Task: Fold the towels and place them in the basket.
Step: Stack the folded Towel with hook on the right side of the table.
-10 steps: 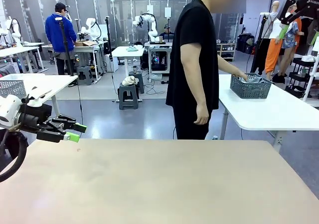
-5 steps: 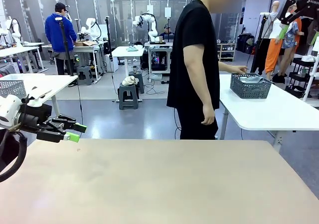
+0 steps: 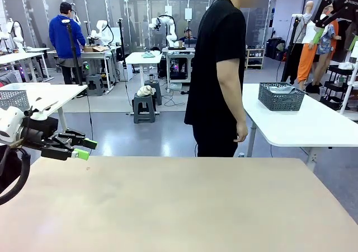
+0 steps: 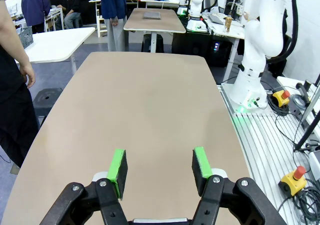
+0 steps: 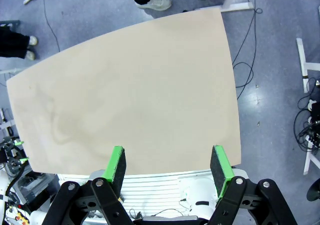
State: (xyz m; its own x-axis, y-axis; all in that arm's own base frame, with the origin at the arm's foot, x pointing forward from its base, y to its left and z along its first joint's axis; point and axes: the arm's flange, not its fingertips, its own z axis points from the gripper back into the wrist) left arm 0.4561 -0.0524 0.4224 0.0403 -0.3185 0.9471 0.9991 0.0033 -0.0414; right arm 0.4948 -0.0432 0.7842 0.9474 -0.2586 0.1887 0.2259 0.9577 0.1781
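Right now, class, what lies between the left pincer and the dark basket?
In the front view, a person in black stands between the left pincer and the basket.

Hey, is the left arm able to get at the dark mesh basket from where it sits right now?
Probably not. The basket sits on a separate white table beyond the person, across a stretch of floor from the robot's table. The left gripper hangs open at the opposite, left edge.

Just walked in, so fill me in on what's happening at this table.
Nothing is being handled yet. The left tool and the right tool are both open and hold nothing above the tan table. The person stands at the far side, beside a white table that carries the basket, with cloth inside it.
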